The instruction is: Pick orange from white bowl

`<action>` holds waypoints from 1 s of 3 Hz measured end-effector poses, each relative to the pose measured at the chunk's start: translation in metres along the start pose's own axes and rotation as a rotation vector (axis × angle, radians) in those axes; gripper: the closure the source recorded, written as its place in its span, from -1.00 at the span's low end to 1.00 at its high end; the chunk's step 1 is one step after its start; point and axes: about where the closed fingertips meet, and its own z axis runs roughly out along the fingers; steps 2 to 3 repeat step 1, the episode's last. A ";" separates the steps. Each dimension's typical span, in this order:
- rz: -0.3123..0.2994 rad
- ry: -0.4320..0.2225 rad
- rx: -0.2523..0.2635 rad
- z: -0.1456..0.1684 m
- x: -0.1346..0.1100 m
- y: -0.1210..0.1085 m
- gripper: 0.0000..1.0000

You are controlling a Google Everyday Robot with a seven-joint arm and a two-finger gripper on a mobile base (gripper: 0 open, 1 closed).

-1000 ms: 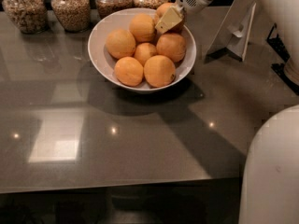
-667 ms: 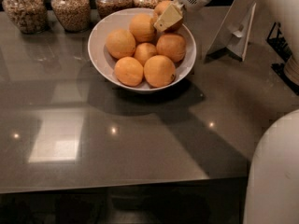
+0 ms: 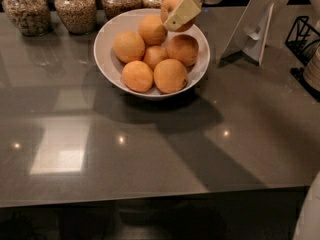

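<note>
End effector [image 3: 176,15] grips orange [image 3: 169,3] over white bowl's [image 3: 105,51] far rim

Half the orange [image 3: 169,3] behind gripper [image 3: 178,14] (jars [image 3: 75,10] cropped above)

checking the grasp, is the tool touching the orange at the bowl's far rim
Touching. The camera view shows the tool above the white bowl's far rim, one finger flat across the orange, no gap.
</note>
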 end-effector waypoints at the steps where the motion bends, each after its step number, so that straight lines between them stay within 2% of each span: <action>1: -0.019 0.005 0.018 -0.030 0.004 0.013 1.00; 3: -0.019 0.005 0.018 -0.030 0.004 0.013 1.00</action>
